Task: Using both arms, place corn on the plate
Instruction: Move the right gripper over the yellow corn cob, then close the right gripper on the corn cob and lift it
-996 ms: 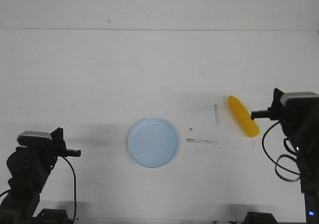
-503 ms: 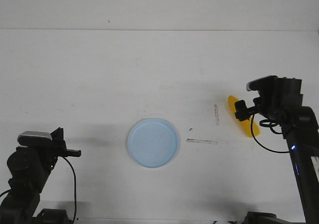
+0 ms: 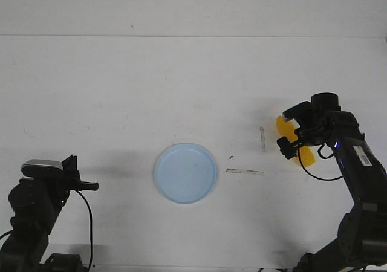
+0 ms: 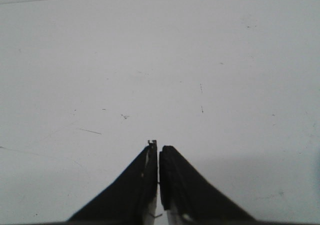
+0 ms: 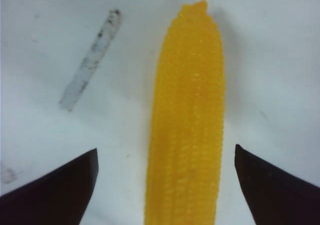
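White table (image 3: 121,90) fills nearly everything from where I stand, plain and matte with a few faint scuffs, and a pale wall band runs along its far edge. Over on the right side, the right tool (image 3: 289,144) hangs above the corn (image 3: 306,157), its fingers (image 5: 55,190) spread wide with the cob lying between them in the right wrist view, a clear gap of table on either side, so nothing is gripped. At the near left corner the left tool (image 3: 91,186) sits low, its two black fingers (image 4: 172,185) pressed almost together with only a thin slit between them, holding nothing and pointing toward the middle of the table. Between the arms, near the centre and closer to the front edge, rests the plate (image 3: 185,173), pale blue, round and bare, well apart from the corn. Two narrow grey strips (image 3: 245,171) lie on the table between plate and corn, one roughly sideways and the other (image 3: 262,139) running front to back just beside the cob. Much of the corn is hidden by the right arm in the front view; its long axis runs slantwise from far-left to near-right, and the wrist view shows its narrower, nubbed tip pointing away from the tool.
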Tool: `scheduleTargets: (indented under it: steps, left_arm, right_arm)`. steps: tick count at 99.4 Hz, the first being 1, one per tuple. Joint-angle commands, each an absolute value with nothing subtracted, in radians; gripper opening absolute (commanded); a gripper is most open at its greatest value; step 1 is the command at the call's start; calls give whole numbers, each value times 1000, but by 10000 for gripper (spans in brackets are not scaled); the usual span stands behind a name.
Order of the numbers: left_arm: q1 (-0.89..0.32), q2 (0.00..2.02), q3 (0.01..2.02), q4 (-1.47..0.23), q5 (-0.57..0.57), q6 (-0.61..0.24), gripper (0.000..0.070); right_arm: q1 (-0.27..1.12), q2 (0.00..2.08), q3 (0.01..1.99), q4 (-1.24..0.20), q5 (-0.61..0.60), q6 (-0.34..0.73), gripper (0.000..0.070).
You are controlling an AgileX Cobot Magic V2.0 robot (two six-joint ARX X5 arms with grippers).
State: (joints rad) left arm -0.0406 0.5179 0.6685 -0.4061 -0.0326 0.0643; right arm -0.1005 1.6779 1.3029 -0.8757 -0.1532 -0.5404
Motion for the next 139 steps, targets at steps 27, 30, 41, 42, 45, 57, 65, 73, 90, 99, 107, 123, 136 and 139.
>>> scheduleTargets:
  steps: [27,30,41,42,45,57,65,73,90,99,107,123,136,139]
  left_arm:
    - [-42,522,674,-403,-38,67,0]
    - [-42,522,674,-403,-38,67,0]
    - [-41,522,674,-403,-38,67,0]
    - [-41,522,674,-403,-38,67,0]
    - [-42,522,674,-403,-38,67,0]
    - [-41,522,674,-403,-38,67,0]
    - [-41,522,674,-403,-38,67,0]
    - [-41,522,674,-403,-38,67,0]
    - [-41,521,674,-403,-38,68,0]
    - [-41,520,674,-403,-38,67,0]
    - [-41,520,674,-403,-38,67,0]
    - [-41,520,674,-403,-38,67,0]
    - [-41,520,674,-403,-38,67,0]
    - [-42,520,674,-403,-38,67,0]
  right_arm:
    - [-114,1763,1322,-826,-156,-550,613]
    - [-114,1763,1322,-822,-157,-548,591]
    - [-113,1763,1322,-813,-158,-537,439]
    - [-113,1763,1322,-813,-158,-537,428]
    - [-113,1763,1322,-813,-159,-537,399]
    - [-113,1768,1322,-815,-176,-533,335]
    - [-114,1768,1322,-812,-184,-521,268]
    - [-118,1768,1322,-802,-184,-520,217]
    - [-118,1736,1333,-800,-183,-493,211]
    - [-118,1700,1353,-801,-184,-465,211]
    - [-116,1657,1369,-801,-189,-419,211]
    - [-84,1552,1377,-801,-192,-327,211]
    - [-41,1468,1377,-805,-195,-191,211]
    - [-27,1449,1377,-807,-196,-167,211]
